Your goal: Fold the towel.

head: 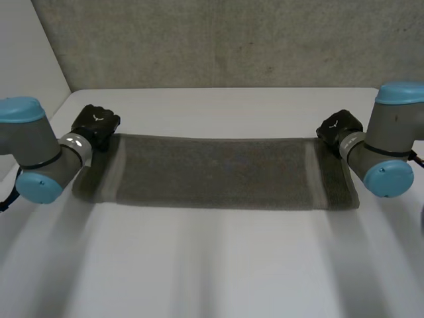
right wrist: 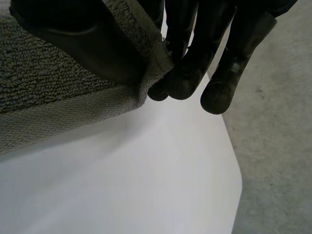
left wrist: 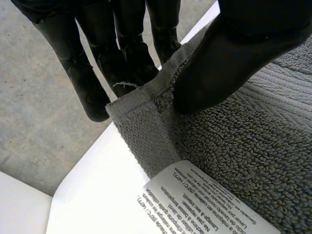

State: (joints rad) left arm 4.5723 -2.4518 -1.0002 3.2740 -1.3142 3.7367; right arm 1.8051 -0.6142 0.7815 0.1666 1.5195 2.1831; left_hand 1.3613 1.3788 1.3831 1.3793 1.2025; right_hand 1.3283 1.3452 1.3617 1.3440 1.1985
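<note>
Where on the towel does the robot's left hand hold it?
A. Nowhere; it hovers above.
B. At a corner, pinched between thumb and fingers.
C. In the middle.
B: in the left wrist view the left hand pinches the hemmed corner of the towel between thumb and fingers.

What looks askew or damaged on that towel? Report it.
Nothing stands out. The towel's far edge is held up off the table, the left hand and right hand each pinching a far corner. Only a short thread strays from its edge at the left hand's corner.
</note>
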